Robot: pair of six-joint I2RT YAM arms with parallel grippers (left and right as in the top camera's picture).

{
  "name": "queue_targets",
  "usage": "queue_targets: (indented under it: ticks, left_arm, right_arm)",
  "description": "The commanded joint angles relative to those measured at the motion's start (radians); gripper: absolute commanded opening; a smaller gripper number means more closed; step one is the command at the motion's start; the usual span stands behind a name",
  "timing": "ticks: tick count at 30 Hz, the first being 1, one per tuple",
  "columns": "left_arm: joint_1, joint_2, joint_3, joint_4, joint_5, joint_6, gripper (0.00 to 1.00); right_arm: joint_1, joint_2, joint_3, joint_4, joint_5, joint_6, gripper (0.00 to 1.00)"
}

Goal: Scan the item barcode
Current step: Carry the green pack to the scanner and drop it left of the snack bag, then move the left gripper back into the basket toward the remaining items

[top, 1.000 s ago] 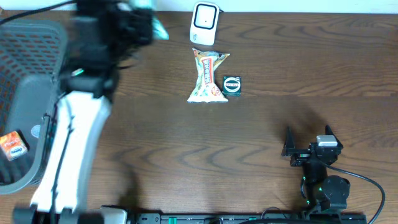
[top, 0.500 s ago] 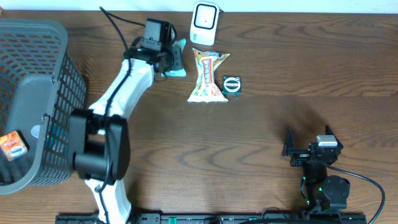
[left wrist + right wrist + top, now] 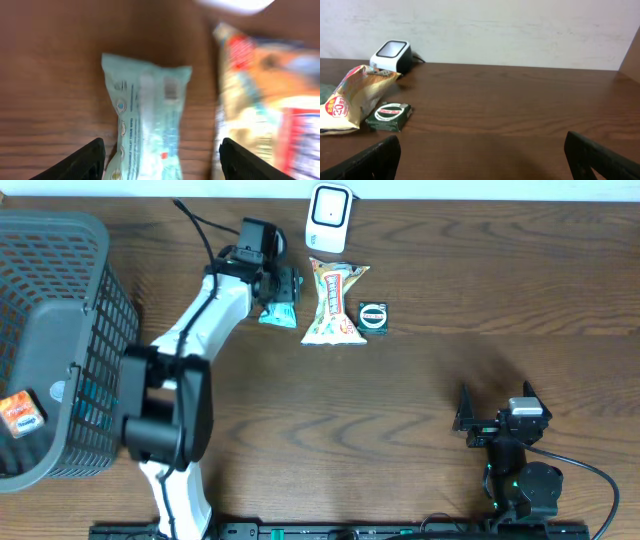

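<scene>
The blue-green packet (image 3: 145, 120) is just being let go a little above the bench (image 3: 50, 60), its near end between the left fingers (image 3: 85, 162), which are spread apart. The right fingers (image 3: 375, 160) are spread too, at the near right.

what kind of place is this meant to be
Probably a mock shop checkout on a wooden table: a white barcode scanner stands at the back edge, a grey mesh shopping basket sits at the left, and a yellow snack bag and a teal packet are nearby.
</scene>
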Motion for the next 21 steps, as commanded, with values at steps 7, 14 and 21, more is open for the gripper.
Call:
queue_targets:
  ticks: [7,14,21]
  left_arm:
    - [0.207,-0.473,0.024,0.130,-0.019,0.005,0.79]
    - [0.559,-0.653,0.024,0.084,-0.241,0.005,0.79]
    - [0.845,-0.567,0.010,-0.043,-0.276,0.222,0.79]
  right_arm:
    - [0.010,-0.005,-0.002,-0.003,0.000,-0.005,0.99]
    - [0.010,-0.005,-0.002,-0.003,0.000,-0.005,0.99]
    - [0.010,-0.005,-0.002,-0.003,0.000,-0.005,0.99]
